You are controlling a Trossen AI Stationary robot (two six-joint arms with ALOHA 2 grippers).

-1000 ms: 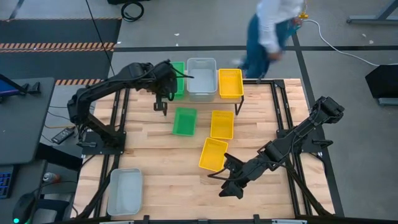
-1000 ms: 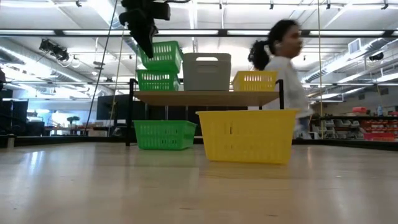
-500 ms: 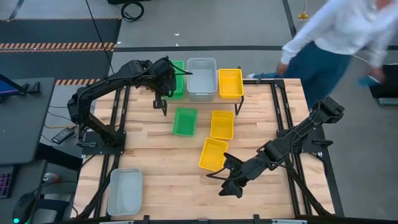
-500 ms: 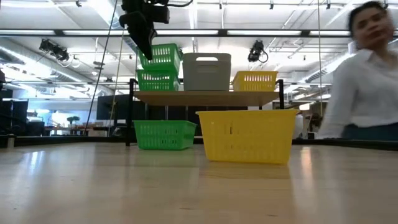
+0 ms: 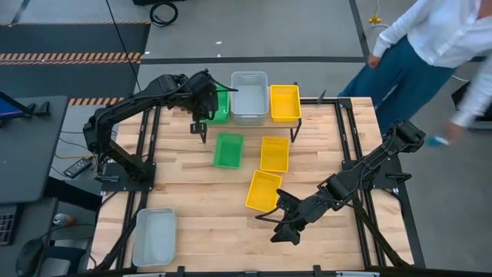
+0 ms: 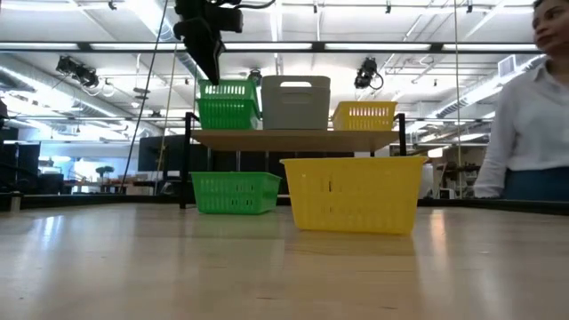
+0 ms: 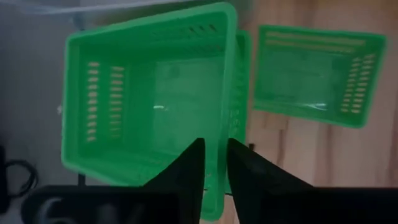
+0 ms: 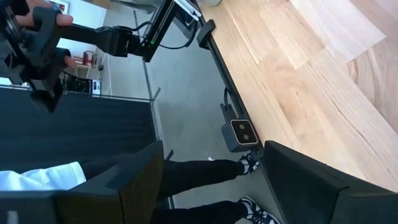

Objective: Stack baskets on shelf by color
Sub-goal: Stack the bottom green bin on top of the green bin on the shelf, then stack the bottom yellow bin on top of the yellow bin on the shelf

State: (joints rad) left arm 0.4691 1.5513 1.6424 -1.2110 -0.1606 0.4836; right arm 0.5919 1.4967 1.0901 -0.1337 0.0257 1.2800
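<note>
The left gripper (image 5: 202, 123) is held over the shelf's (image 6: 293, 138) left end, above the green stack (image 6: 227, 105). In the left wrist view its fingers (image 7: 189, 171) are nearly pressed together on the near wall of the top green basket (image 7: 149, 99), with only a thin gap between them.

On the shelf, left to right: green stack, grey basket (image 5: 249, 96), yellow basket (image 5: 284, 102). In the low view the green stack is seated level, its rim just below the grey basket's top.

On the table (image 5: 200, 192): a third green basket (image 5: 228, 149) just in front of the shelf, two yellow baskets (image 5: 274, 154) (image 5: 264, 190) beside it and nearer the front, another grey basket (image 5: 154, 235) at the front left corner.

The right gripper (image 5: 283, 228) is held well above the table near the front edge, fingers (image 8: 323, 186) spread wide, nothing between them.

A person (image 5: 430, 46) is seen beyond the table's far right corner.
</note>
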